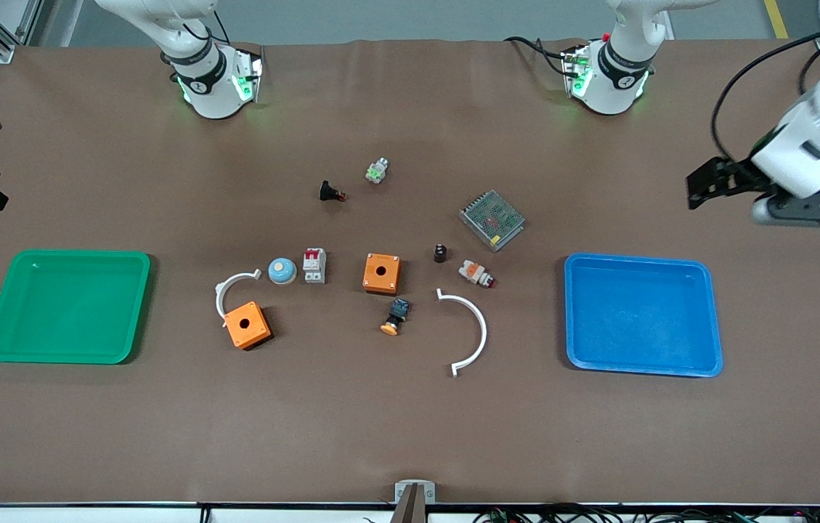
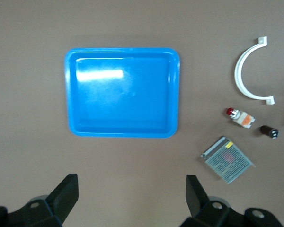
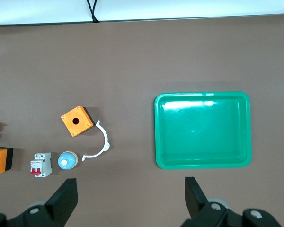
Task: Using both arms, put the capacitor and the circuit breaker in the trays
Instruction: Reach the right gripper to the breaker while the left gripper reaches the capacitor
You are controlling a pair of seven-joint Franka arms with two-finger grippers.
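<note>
The capacitor [image 1: 440, 253], a tiny black cylinder, stands mid-table beside the orange box [image 1: 381, 273]; it also shows in the left wrist view [image 2: 269, 131]. The circuit breaker [image 1: 314, 265], white-grey with red levers, lies beside a blue dome [image 1: 282, 271]; it also shows in the right wrist view [image 3: 40, 164]. My left gripper [image 1: 707, 185] hangs open and empty, high over bare table by the blue tray [image 1: 642, 314], and shows in the left wrist view [image 2: 131, 198]. My right gripper [image 3: 131, 198] is open and empty, high over bare table by the green tray [image 3: 202, 130].
Mid-table lie a second orange box [image 1: 248, 325], two white arcs [image 1: 471, 330] [image 1: 228, 289], a black push-button with orange cap [image 1: 395, 317], a white-orange part with red tip [image 1: 476, 274], a metal mesh box [image 1: 492, 219], a black red-tipped part [image 1: 330, 192] and a green-lit part [image 1: 377, 171].
</note>
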